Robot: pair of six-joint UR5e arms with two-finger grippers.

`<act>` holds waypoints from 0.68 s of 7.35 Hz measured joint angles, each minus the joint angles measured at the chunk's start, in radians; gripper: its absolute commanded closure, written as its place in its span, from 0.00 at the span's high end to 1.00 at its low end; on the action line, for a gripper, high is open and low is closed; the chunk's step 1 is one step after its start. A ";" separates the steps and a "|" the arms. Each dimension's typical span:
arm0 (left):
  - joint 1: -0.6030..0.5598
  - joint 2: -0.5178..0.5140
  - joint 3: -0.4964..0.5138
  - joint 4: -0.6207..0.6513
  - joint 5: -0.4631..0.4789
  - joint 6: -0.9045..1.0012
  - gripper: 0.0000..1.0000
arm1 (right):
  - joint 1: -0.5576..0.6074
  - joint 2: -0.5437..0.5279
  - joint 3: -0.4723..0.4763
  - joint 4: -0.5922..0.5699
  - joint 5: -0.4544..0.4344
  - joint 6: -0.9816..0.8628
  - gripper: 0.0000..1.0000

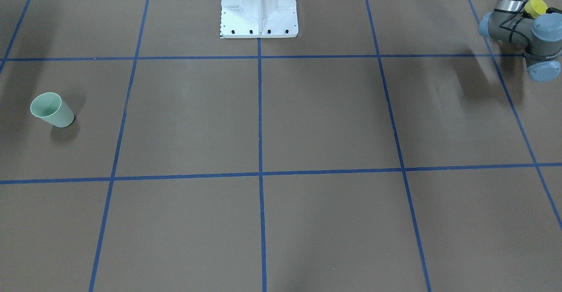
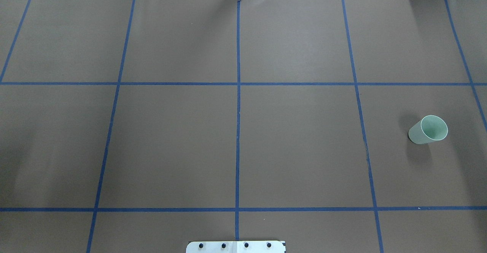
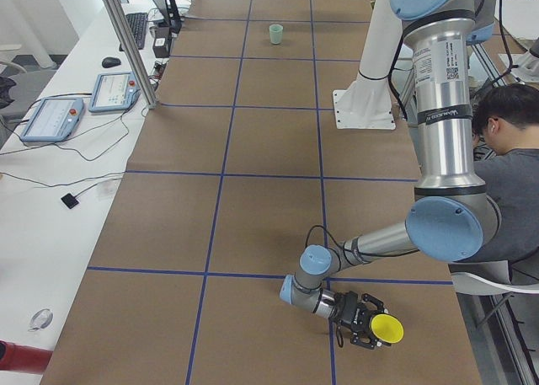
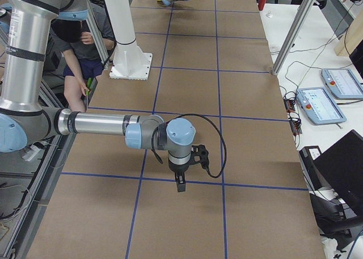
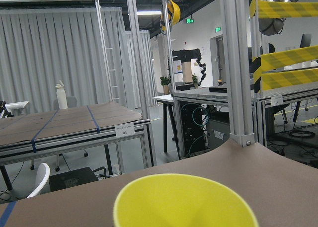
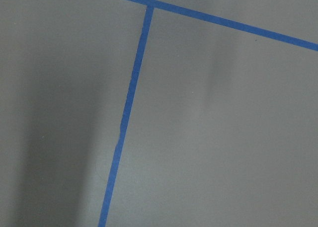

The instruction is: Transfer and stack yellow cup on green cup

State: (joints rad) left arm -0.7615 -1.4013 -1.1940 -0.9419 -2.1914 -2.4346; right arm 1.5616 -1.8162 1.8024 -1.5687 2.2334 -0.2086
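Far left in the front view, the green cup [image 1: 52, 109] stands upright. Far right, the yellow cup [image 1: 535, 6] sits at the left gripper [image 3: 376, 324]. Its fingers are clamped on the cup; whether those of the right gripper [image 4: 180, 185] are clamped cannot be told. A loose hold could drop the cup on the long carry.

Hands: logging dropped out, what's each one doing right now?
Left hand: closed on the yellow cup.
Right hand: empty, above the table; whether open or closed cannot be told; only a side view shows it.

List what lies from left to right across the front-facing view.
green cup → robot base → yellow cup
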 measured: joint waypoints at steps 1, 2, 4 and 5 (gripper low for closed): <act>0.000 0.026 -0.048 0.023 0.032 0.019 0.00 | 0.000 0.000 -0.001 -0.001 0.000 0.000 1.00; -0.001 0.061 -0.124 0.064 0.089 0.039 0.00 | 0.000 0.000 -0.003 -0.002 0.000 0.000 1.00; -0.005 0.106 -0.225 0.115 0.209 0.065 0.00 | 0.000 0.000 -0.005 -0.003 0.001 0.000 1.00; -0.011 0.111 -0.245 0.120 0.284 0.069 0.00 | 0.000 0.001 -0.006 -0.002 0.001 0.001 1.00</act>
State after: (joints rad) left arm -0.7723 -1.2898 -1.4394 -0.8217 -1.9071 -2.3655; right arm 1.5616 -1.8150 1.7966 -1.5709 2.2349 -0.2076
